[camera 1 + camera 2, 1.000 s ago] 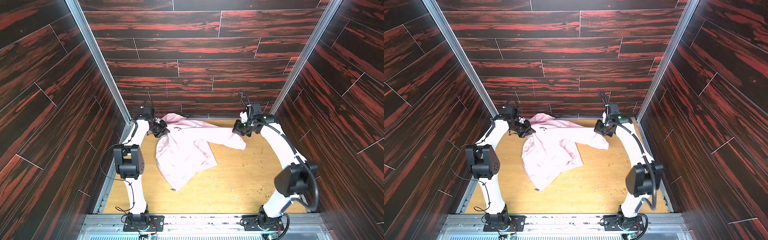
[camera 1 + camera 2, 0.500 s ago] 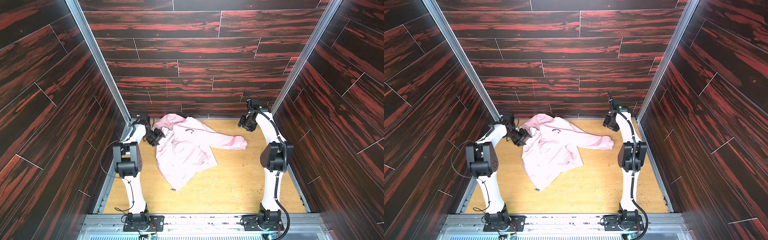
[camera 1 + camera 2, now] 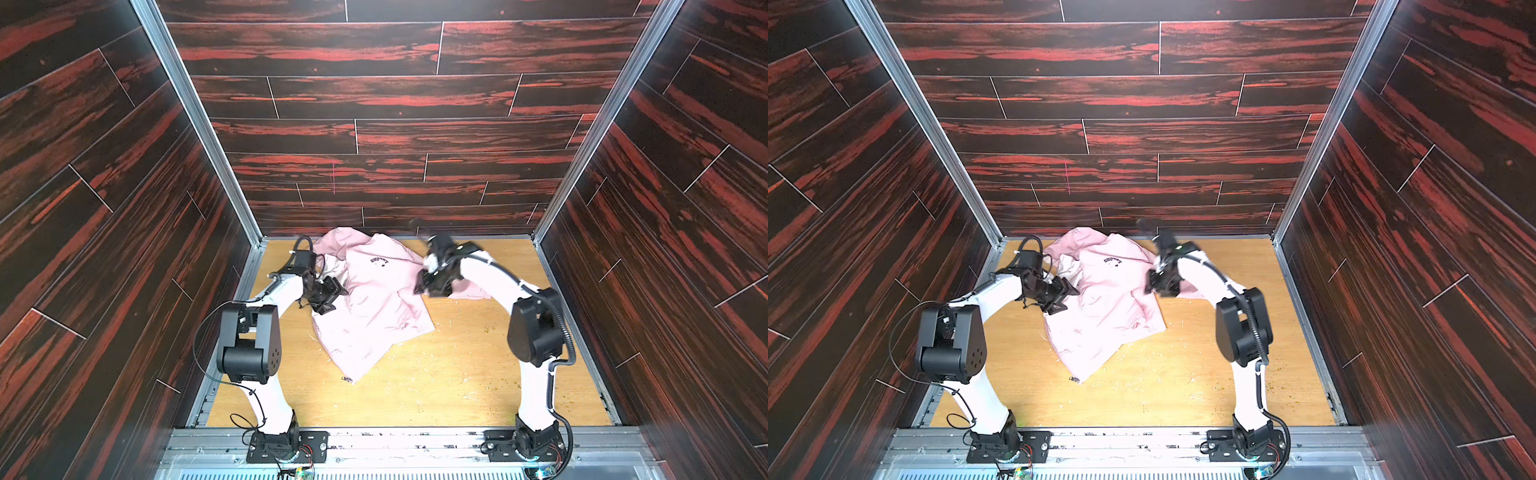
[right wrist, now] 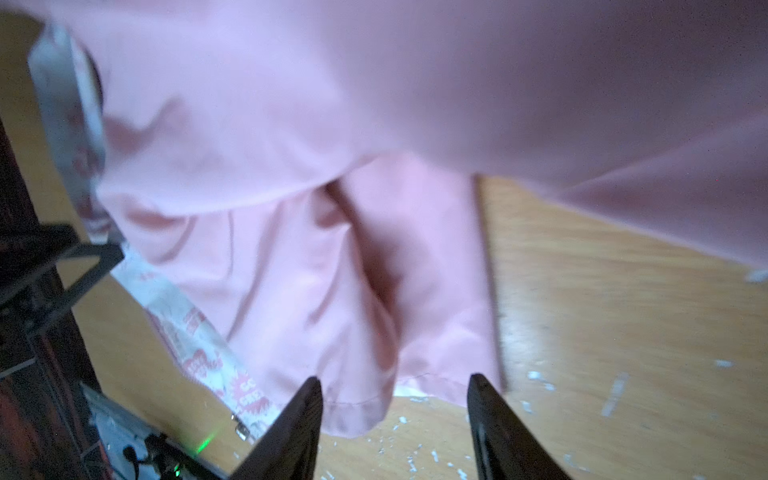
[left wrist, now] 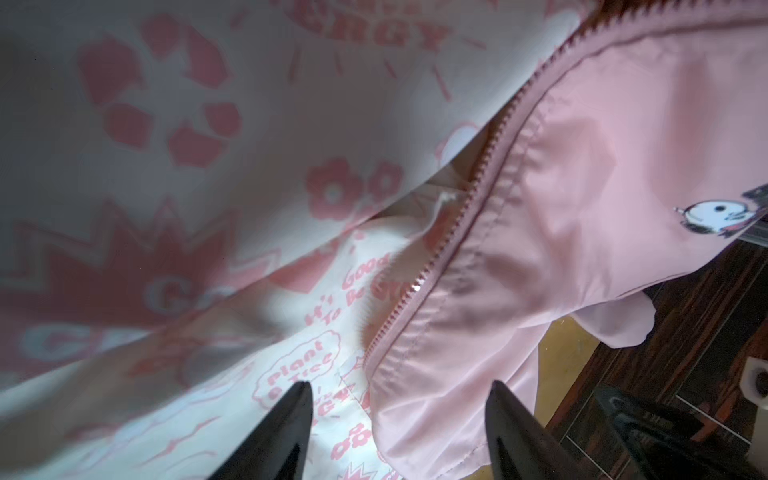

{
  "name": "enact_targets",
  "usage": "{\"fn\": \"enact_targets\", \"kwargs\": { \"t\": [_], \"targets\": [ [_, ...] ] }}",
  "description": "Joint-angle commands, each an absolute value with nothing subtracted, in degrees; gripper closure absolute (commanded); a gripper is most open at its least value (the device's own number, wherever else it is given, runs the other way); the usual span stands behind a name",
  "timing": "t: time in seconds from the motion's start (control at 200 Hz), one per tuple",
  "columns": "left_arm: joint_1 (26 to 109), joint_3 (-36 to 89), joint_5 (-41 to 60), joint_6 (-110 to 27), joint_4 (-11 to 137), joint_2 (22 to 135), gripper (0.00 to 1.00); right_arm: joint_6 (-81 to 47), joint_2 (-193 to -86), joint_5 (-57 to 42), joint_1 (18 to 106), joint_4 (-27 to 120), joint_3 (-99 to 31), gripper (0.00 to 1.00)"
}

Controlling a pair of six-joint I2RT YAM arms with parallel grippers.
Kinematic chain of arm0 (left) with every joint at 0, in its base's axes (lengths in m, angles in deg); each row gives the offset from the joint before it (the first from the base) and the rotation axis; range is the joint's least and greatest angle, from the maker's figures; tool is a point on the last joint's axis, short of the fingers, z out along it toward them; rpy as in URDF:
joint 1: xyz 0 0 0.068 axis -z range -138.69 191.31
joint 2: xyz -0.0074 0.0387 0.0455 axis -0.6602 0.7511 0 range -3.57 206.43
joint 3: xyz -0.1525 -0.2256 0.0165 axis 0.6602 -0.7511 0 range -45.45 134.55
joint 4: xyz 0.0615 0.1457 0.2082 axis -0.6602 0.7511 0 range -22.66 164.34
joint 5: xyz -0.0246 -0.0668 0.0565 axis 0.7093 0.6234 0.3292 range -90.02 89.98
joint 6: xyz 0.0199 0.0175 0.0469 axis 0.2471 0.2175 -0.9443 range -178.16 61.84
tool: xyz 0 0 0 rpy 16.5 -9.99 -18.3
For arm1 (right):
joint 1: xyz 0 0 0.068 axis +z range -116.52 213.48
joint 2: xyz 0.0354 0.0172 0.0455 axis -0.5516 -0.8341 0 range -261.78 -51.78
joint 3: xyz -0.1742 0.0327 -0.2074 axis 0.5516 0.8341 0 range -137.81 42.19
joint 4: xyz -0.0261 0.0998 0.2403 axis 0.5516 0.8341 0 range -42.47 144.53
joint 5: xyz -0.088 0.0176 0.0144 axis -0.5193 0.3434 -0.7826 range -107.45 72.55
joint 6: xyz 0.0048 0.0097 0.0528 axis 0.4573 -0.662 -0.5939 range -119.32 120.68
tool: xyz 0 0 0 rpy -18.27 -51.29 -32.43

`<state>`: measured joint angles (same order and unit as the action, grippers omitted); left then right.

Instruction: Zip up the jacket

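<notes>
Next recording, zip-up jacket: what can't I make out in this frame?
- No zipper slider found: the left wrist view shows one row of zipper teeth on the jacket, running off the frame edge; too small in both top views.
- The right pincer: motion-blurred in both top views.
- The sleeve end: partly hidden behind the right arm in both top views.
- Right wrist view: fabric detail blurred.

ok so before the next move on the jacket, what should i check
1. Left gripper open, holding nothing: ok.
2. Right gripper open, holding nothing: ok.
3. Jacket spread flat on the table: not ok, it lies bunched and folded.
4. Zipper teeth in sight: ok, one unjoined row shows in the left wrist view.
5. Zipper pull found: cannot tell.
</notes>
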<state>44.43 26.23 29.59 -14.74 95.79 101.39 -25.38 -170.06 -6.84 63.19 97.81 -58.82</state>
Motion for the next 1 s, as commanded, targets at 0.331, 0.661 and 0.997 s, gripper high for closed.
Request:
{"fn": "enact_targets", "kwargs": {
  "t": [0.331,0.661,0.997],
  "targets": [
    [45.9,25.7,29.7,-14.6,87.2,106.9,0.31,-25.8,-174.9,-3.7,66.0,97.4,-59.1,0.52],
    [46.9,28.0,29.9,-16.3,87.2,110.1,0.34,-25.5,-177.7,-1.2,66.8,96.1,-57.7,0.60],
    [47.4,29.6,32.4,-16.3,87.3,107.3,0.75,-28.2,-173.1,-0.1,65.9,96.8,-59.2,1.00]
  ]
}}
